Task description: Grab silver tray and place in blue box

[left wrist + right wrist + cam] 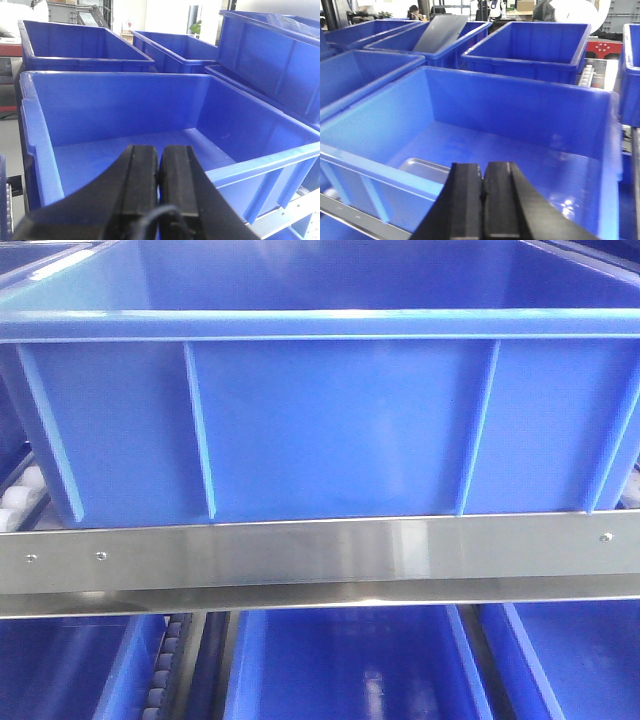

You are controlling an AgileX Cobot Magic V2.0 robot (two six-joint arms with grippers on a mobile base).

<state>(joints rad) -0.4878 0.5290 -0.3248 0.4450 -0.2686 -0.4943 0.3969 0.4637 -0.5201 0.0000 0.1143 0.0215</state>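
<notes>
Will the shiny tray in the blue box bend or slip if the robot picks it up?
The tray looks like thin shiny metal, so it is probably stiff and fairly light. Its smooth surface may be slippery, though the rolled rim could give a hand some hold. Lying flat in the blue box, it seems unlikely to tip.

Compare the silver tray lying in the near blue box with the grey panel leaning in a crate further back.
The silver tray lies flat on the blue box floor; the grey panel leans tilted against its crate's rim. The tray is shiny with a rolled rim; the panel looks dull and flat. Both sit inside blue crates.
</notes>
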